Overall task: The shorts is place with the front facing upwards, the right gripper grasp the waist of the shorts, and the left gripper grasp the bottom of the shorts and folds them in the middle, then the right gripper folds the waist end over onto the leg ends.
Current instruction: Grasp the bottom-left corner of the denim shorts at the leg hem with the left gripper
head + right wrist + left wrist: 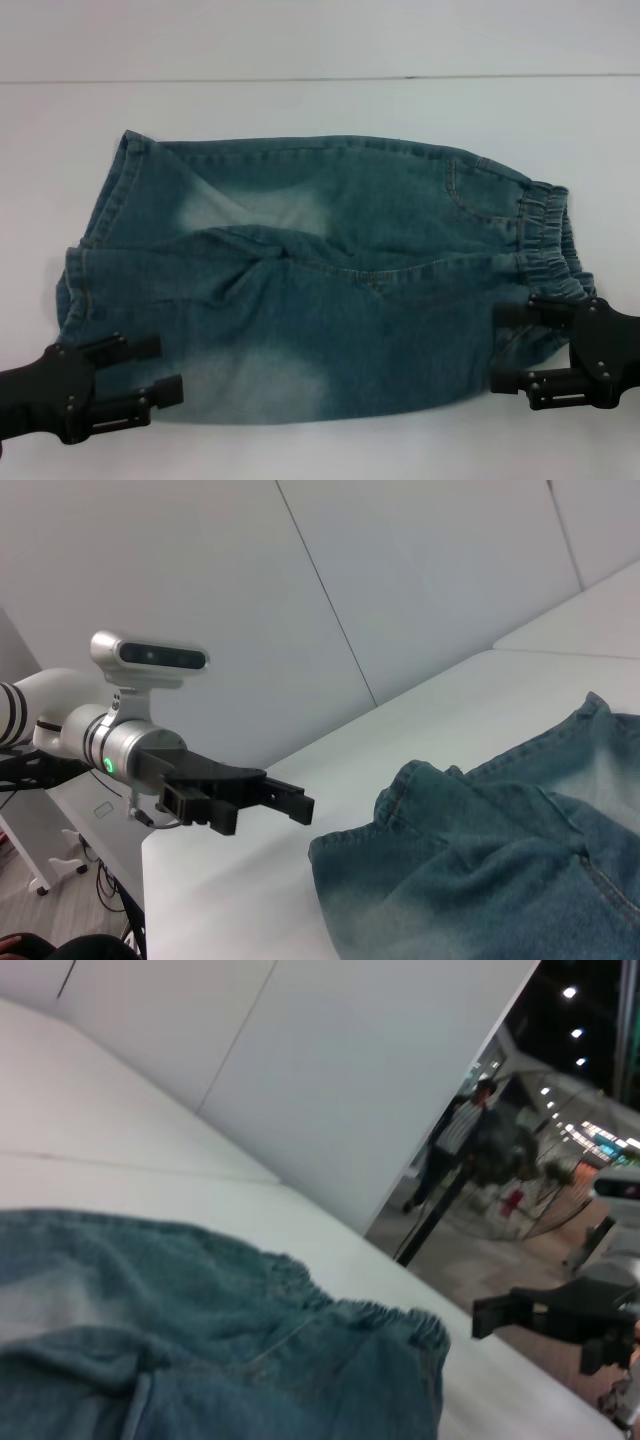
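White table (320, 40): one shorts (320, 290), two open grippers.

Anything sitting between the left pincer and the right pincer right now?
Only the denim shorts span that stretch on the white table: the head view shows the left pincer at the leg end, the right pincer at the waist end, both open.
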You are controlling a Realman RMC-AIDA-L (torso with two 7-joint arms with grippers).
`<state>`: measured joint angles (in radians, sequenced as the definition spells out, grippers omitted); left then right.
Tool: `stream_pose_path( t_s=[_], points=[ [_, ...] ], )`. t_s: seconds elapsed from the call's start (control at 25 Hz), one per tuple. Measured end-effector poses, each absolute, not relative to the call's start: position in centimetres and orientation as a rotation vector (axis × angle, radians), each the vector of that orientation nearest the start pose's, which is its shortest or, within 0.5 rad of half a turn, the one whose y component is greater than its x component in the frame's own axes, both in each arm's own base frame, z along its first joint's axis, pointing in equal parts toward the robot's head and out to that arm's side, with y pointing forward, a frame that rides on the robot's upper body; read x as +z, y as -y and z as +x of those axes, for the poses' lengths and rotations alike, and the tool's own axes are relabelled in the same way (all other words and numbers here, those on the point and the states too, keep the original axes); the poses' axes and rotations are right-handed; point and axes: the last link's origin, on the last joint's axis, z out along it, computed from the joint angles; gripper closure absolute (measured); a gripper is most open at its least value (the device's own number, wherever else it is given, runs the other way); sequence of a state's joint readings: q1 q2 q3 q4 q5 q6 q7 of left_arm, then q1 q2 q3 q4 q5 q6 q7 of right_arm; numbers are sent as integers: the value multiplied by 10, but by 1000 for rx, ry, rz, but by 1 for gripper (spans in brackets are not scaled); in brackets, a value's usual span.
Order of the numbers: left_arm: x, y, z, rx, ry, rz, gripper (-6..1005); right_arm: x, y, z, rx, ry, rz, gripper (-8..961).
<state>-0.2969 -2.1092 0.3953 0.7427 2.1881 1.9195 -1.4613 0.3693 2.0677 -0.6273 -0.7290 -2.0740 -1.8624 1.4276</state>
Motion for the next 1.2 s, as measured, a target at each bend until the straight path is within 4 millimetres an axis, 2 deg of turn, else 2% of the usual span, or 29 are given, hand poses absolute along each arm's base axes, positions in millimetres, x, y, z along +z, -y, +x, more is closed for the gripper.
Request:
stream_pose_path(
  t_s=[0.84,0.96,1.2],
  points=[
    [24,-227,-320,-853,1077,-2650,195,19,-260,290,800,-789,-2850,-3],
    [29,-229,-320,-827,1108,-2644,200,19,-260,290,803,-791,-2844,-3],
    [51,-225,-330,-645,1201,-2629,211,19,-261,290,800,-782,-2844,-3]
  ],
)
